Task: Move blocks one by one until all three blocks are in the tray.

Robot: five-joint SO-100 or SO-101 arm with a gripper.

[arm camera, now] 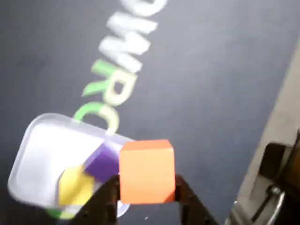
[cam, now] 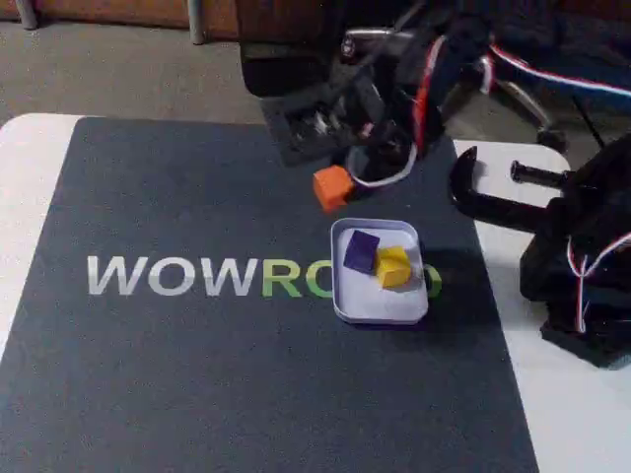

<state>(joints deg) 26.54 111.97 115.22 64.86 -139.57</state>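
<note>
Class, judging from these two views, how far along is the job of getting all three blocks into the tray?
Done: the purple block and yellow block lie in the tray. In hand: the pincer grips the orange block, raised near the tray's far rim. Left: lower and release it inside.

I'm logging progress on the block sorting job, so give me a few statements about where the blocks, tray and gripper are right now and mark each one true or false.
1. The purple block and the yellow block lie in the tray. True.
2. The gripper is empty. False: it is shut on the orange block.
3. The orange block rests inside the tray. False: in the fixed view it is held just beyond the tray's far rim.
4. The tray sits on the dark mat over the printed lettering. True.
5. All three blocks are in the tray. False: two are.
</note>
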